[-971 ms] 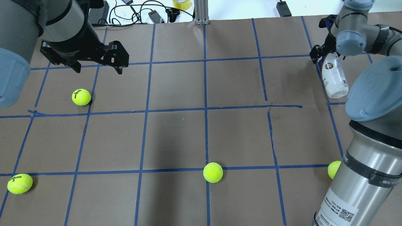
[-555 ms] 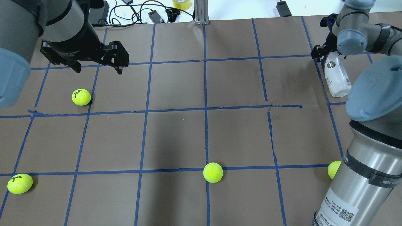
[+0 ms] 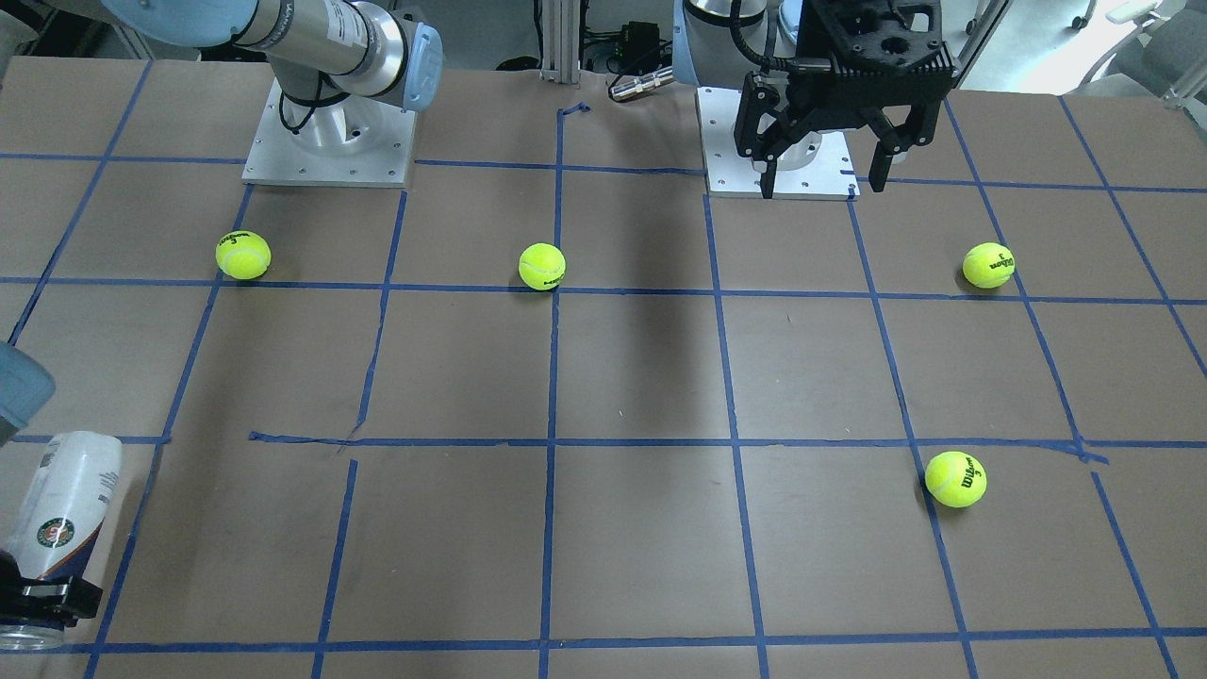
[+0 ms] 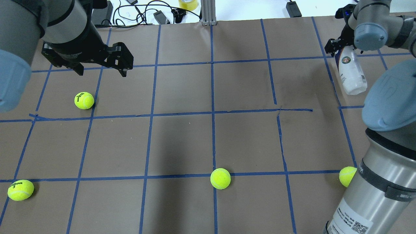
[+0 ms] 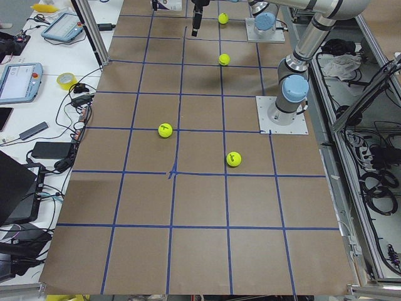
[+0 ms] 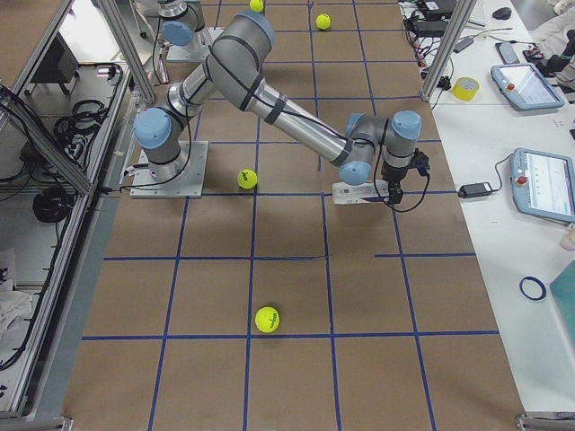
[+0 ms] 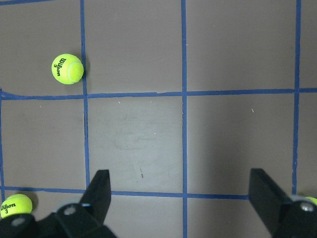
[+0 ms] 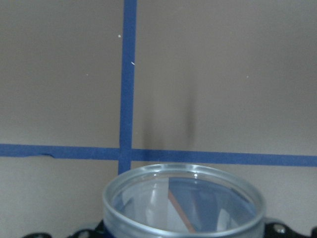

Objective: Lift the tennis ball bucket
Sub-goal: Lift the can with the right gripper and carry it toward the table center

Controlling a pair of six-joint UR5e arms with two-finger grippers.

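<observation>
The tennis ball bucket [image 4: 352, 75] is a clear tube with a white label and a round emblem, at the far right of the table. My right gripper [image 4: 341, 48] is shut on its far end and holds it tilted, the free end pointing toward the robot. It also shows at the left edge of the front-facing view [image 3: 62, 505], and its open rim fills the bottom of the right wrist view [image 8: 183, 201]. My left gripper [image 4: 101, 72] is open and empty above the far left, its fingers [image 7: 99, 188] spread wide.
Several yellow-green tennis balls lie on the brown paper: one [image 4: 84, 100] near the left gripper, one [image 4: 20, 189] at the front left, one [image 4: 220, 178] at the front middle, one [image 4: 346, 175] beside the right arm's base. Cables and a tape roll [image 4: 188, 4] lie past the far edge.
My right gripper has moved slightly up in the overhead view, carrying the bucket with it. The left arm and the balls have not moved.
</observation>
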